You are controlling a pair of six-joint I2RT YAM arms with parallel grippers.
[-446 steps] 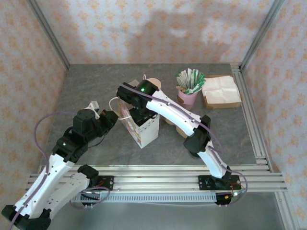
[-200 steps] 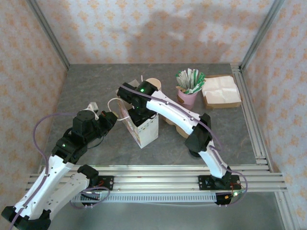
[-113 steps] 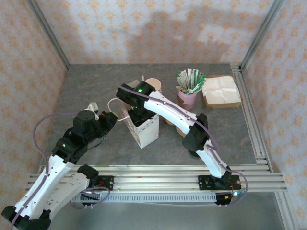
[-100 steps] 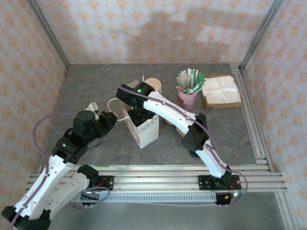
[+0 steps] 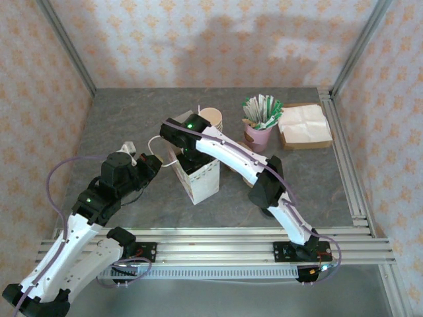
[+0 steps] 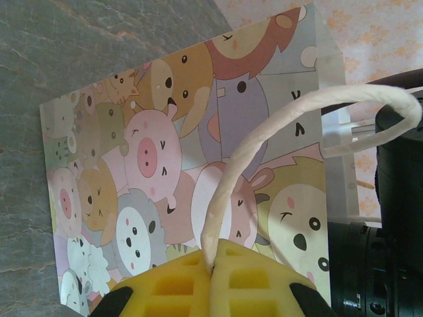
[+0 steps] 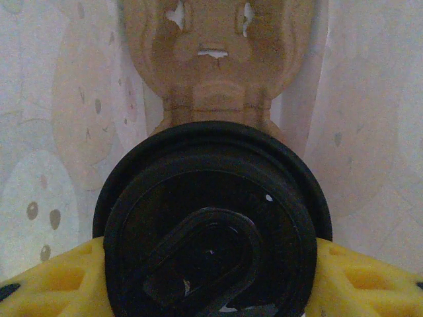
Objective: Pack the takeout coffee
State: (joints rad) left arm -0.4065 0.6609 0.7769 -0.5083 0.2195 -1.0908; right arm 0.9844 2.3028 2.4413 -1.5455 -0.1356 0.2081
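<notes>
The takeout coffee shows in the right wrist view from above as a round black lid. My right gripper is shut on it, a yellow finger on each side. The cup hangs inside the paper bag, whose pale inner walls surround it, above a brown cardboard insert on the bag's floor. The cartoon-animal paper bag stands upright. My left gripper is shut on its white twisted handle. In the top view the left gripper sits just left of the bag's mouth.
A stack of lidless cream cups stands behind the bag. A pink cup of green-and-white packets and a brown tray of napkins stand at the back right. An aluminium rail runs along the table's right edge.
The right arm has shifted a little left and lower into the bag's mouth, uncovering more of the cup stack behind. The left arm and the bag have stayed put.
</notes>
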